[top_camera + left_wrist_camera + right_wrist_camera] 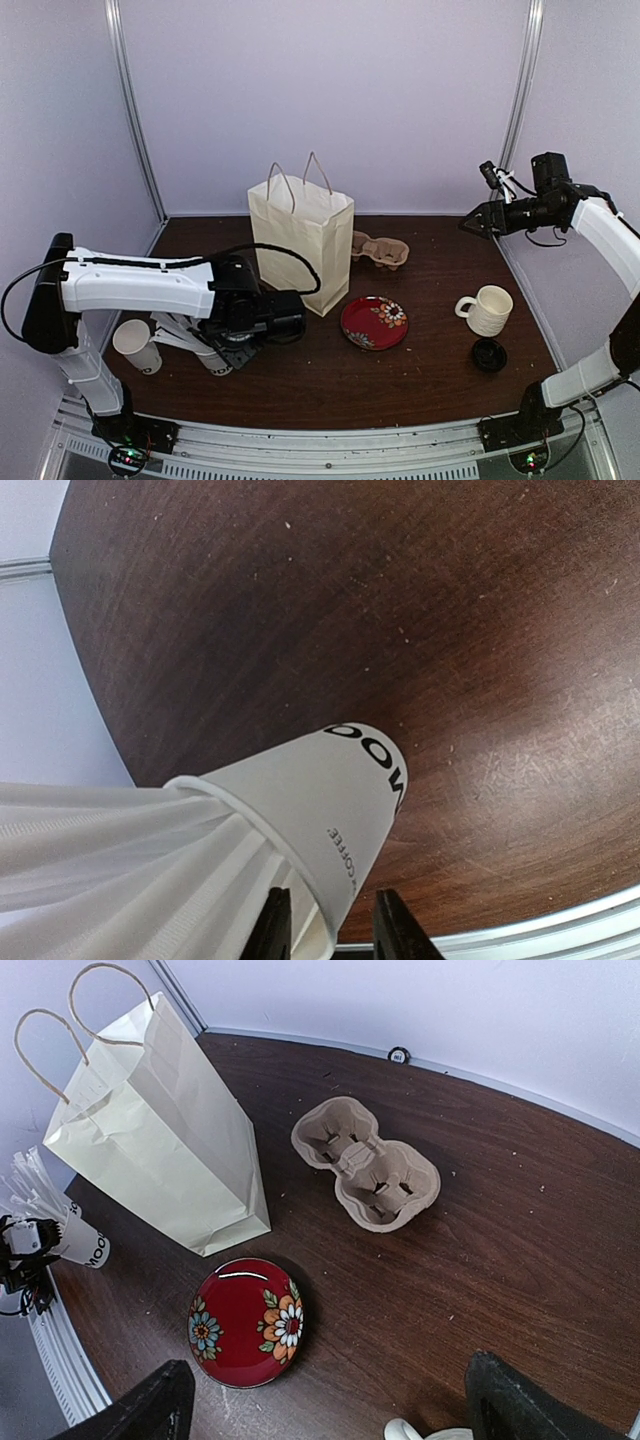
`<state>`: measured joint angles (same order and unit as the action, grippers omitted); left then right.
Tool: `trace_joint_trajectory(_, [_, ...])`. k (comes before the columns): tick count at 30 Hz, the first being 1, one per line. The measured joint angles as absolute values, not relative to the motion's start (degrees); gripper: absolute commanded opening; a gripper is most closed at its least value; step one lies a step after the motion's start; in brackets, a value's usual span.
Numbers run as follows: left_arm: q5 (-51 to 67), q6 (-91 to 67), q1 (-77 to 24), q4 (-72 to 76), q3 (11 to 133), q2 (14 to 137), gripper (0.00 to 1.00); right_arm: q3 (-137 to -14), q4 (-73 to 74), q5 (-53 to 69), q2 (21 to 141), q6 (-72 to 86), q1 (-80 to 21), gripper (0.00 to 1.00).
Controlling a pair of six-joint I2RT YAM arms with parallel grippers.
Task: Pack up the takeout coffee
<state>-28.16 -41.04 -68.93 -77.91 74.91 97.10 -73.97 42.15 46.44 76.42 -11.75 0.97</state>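
Counter (420,385) of dark brown wood, pale lilac walls (400,90) around. Tapered white paper cup (135,345) stands upright near left; round black plastic lid (489,354) lies well apart at right, beside cream ribbed mug (487,310). Left fingers (268,930) straddle rim of stick-filled white paper cup (320,800); grip cannot be told. Right fingers (150,1405) spread wide.

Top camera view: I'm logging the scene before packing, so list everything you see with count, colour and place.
paper bag: one, cream, standing centre rear
cup carrier: one, tan, right of the bag
plate: one, red with flowers, in front of the carrier
mug: one, cream, right side
lid: one, black, in front of the mug
paper cup: one, white, near left edge
stick-filled cup: one, white, at the left gripper
table: one, dark brown
left gripper: one, black, fingers either side of the stick-filled cup's rim
right gripper: one, black, open, raised right rear
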Motion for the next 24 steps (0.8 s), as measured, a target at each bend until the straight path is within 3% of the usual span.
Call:
trace_joint_trajectory(18, [-27.11, -39.57, -67.75, -77.84, 73.25, 97.03, 0.0, -73.8, 42.15, 46.44, 76.62, -11.57, 0.97, 0.97])
trace_joint_trajectory(24, [-27.0, -36.73, -65.6, -77.12, 72.77, 96.09, 0.0, -72.99, 41.93, 46.37, 76.49, -11.6, 0.97, 0.98])
